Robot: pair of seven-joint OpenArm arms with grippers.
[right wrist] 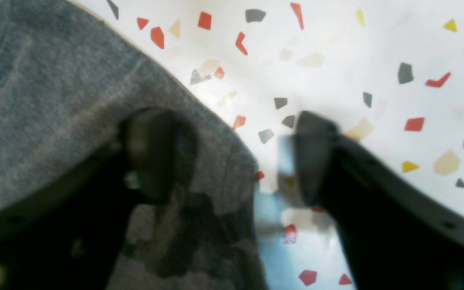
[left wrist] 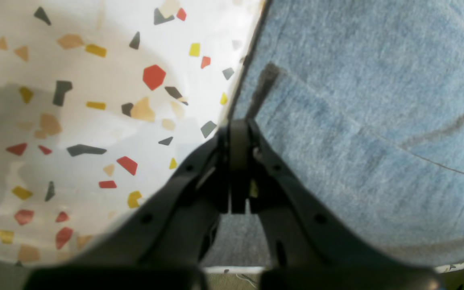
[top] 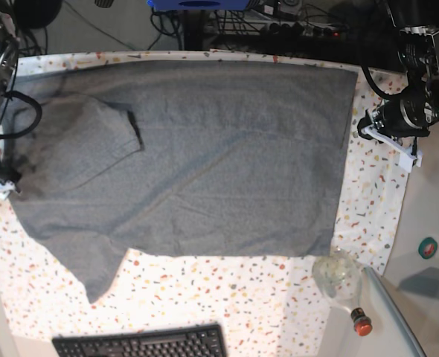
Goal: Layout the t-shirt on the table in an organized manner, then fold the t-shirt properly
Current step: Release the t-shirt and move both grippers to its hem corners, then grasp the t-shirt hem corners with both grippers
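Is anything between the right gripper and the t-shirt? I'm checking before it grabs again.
Nothing visible. The right gripper is open astride the t-shirt edge, one finger over cloth, the other over the table.

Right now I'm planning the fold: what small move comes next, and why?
Probably lower the open right gripper and close on the t-shirt edge it straddles; the left gripper looks shut at the opposite edge, raised above the table.

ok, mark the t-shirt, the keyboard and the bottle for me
t-shirt (top: pixel 219 149): base view, middle of the spread grey body.
keyboard (top: pixel 141 343): base view, key rows at the bottom edge.
bottle (top: pixel 341 281): base view, clear body, above its red cap.
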